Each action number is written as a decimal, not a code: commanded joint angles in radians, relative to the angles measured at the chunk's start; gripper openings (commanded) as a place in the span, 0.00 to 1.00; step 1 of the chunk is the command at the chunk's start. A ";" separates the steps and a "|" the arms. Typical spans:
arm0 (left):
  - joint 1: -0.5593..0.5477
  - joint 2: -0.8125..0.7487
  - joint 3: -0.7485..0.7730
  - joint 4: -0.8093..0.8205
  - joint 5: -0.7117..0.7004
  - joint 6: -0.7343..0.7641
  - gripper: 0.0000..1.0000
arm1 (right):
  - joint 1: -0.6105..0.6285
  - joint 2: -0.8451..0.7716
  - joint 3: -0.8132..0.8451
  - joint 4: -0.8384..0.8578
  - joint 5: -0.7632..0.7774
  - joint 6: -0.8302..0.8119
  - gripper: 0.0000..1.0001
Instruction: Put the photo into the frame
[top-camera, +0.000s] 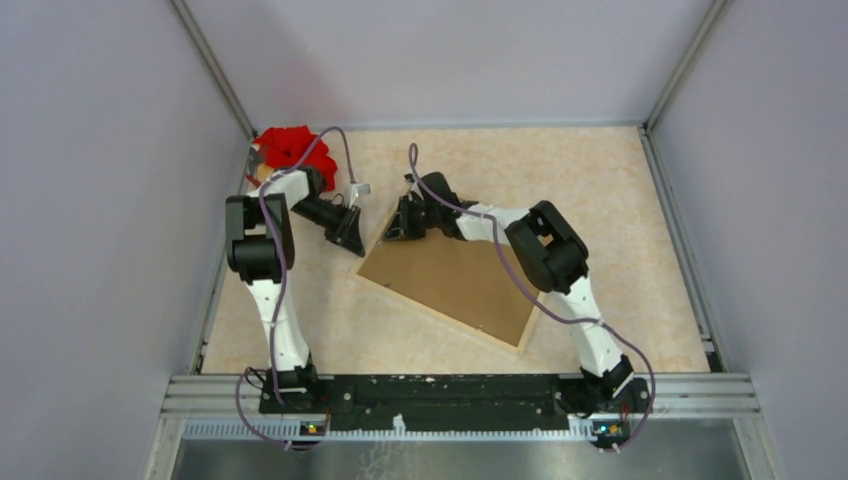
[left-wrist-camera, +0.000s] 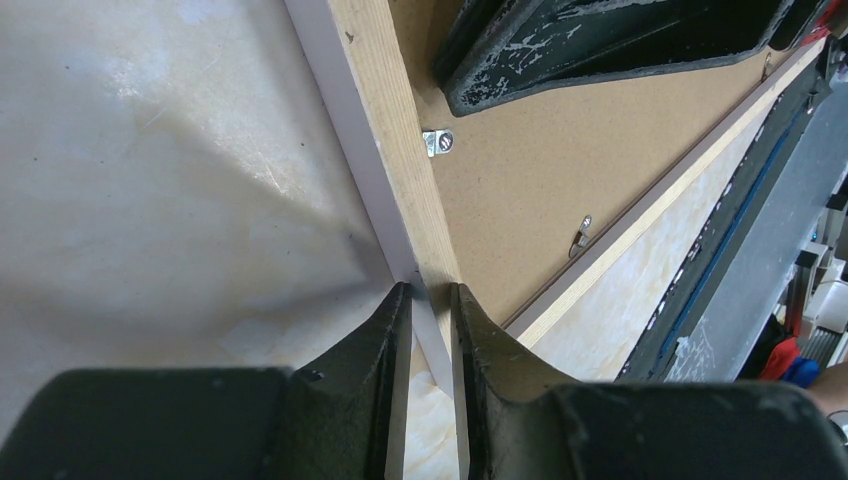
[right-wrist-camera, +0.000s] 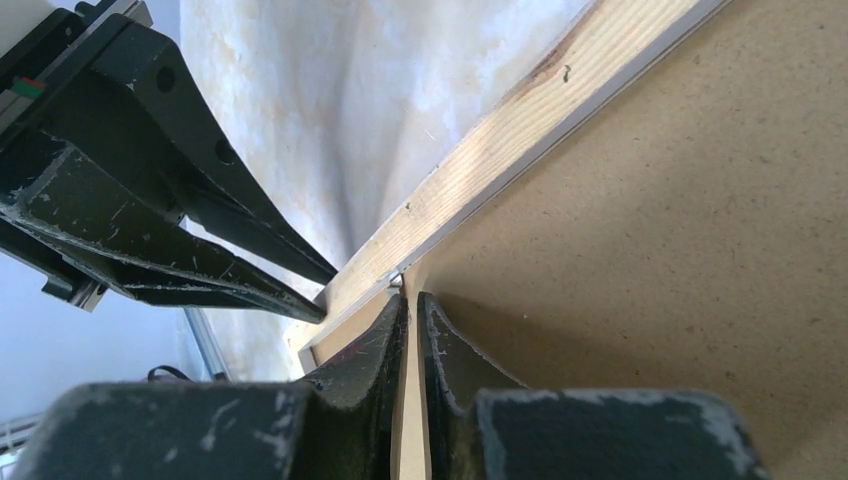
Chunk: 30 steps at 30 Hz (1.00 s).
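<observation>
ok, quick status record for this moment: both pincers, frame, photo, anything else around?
left pincer: astride the frame rail at a corner, closed on it
right pincer: almost shut, at a metal clip on the rail's inner edge
frame: back up on the table, wood side showing, board sitting in it
metal clips: three visible on the rails
photo: not in view
other: red object at the far left corner

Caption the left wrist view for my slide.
Fingers of the left gripper pinch the frame by its rail near a corner, the backing board seated inside, right gripper over it.
</observation>
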 joint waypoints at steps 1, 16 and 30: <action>-0.011 -0.024 -0.003 0.022 -0.011 0.025 0.25 | 0.018 0.027 0.052 -0.028 0.001 -0.032 0.09; -0.012 -0.029 -0.001 0.022 -0.012 0.022 0.25 | 0.034 0.035 0.097 -0.066 0.001 -0.054 0.09; -0.010 -0.076 0.018 -0.004 -0.031 0.011 0.32 | 0.035 -0.106 0.227 -0.363 0.139 -0.329 0.55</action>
